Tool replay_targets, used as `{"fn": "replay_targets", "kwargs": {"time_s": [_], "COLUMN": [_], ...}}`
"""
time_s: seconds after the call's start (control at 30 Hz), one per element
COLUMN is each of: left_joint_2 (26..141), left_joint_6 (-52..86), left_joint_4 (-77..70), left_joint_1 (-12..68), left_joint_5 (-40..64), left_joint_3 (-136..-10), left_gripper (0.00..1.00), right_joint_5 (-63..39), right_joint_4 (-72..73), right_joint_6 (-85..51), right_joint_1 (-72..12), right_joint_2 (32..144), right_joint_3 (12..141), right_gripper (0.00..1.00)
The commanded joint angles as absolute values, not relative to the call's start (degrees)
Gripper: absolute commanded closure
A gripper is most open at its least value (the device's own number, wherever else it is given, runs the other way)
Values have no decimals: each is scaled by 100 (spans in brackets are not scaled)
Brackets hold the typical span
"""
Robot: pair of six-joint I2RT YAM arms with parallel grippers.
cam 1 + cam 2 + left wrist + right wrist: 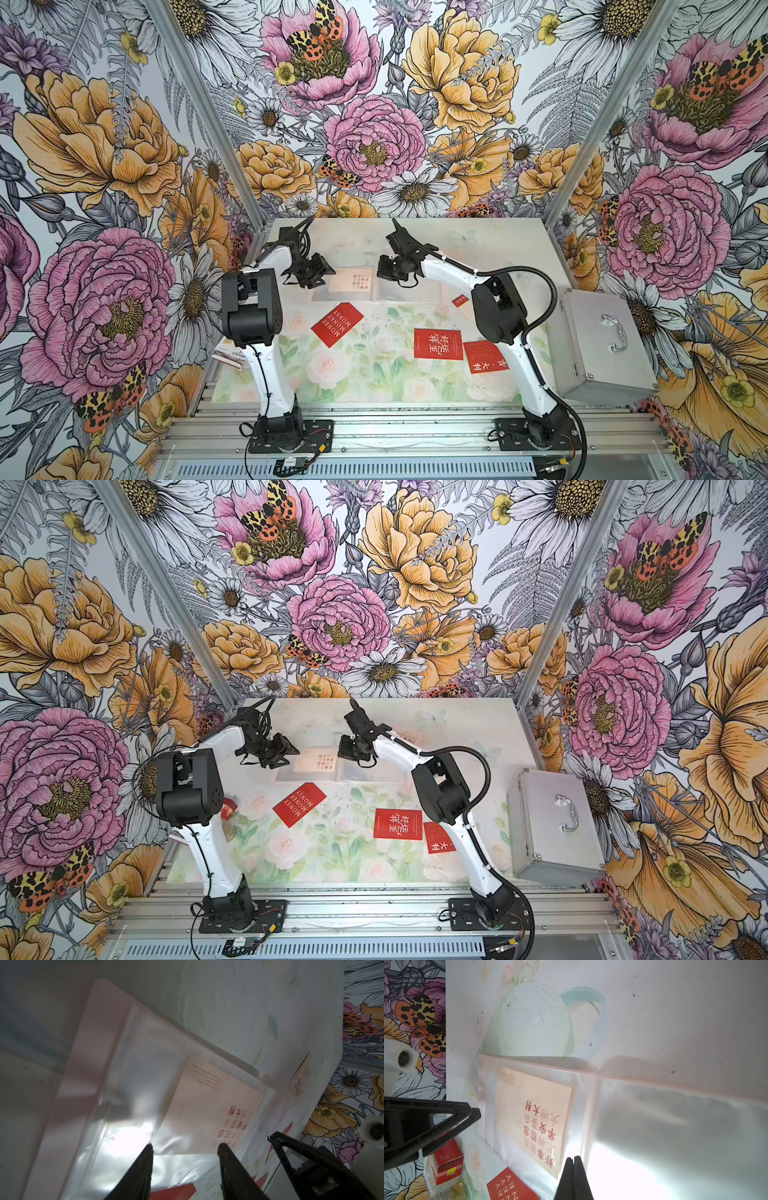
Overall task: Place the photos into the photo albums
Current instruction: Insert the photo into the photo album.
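The photo album [415, 293] lies open at the far middle of the table [374, 386], its pale pink covers under glossy, crinkled clear sleeves. One sleeve holds a matte cream photo [533, 1113] printed with red characters. The left arm [270, 374] and right arm [528, 374] bend inward over it, the left gripper [185, 1147] spread and the right gripper [573, 1158] pressed together. Flat red photos [337, 325] lie nearer.
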State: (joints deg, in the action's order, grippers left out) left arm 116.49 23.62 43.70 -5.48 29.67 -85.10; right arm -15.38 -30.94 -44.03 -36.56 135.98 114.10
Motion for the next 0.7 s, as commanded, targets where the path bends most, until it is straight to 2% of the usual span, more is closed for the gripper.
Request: {"fn": "replay_targets", "kwargs": {"time_s": [0.0, 0.67], "left_joint_2": [11698, 11681], "left_joint_6": [2390, 2399], "left_joint_4": [4359, 4358], "left_joint_1": [-536, -536], "left_joint_5": [3133, 3146], "left_joint_3": [-8635, -8640], "left_gripper": [48, 48], "right_joint_5": [-1494, -1737], "right_joint_4": [-3179, -3327], "right_joint_6": [-4337, -4513], "right_joint_1": [-3665, -3813], "right_joint_2": [13849, 14760], "right_joint_3": [11716, 12763], "right_gripper": [100, 100]}}
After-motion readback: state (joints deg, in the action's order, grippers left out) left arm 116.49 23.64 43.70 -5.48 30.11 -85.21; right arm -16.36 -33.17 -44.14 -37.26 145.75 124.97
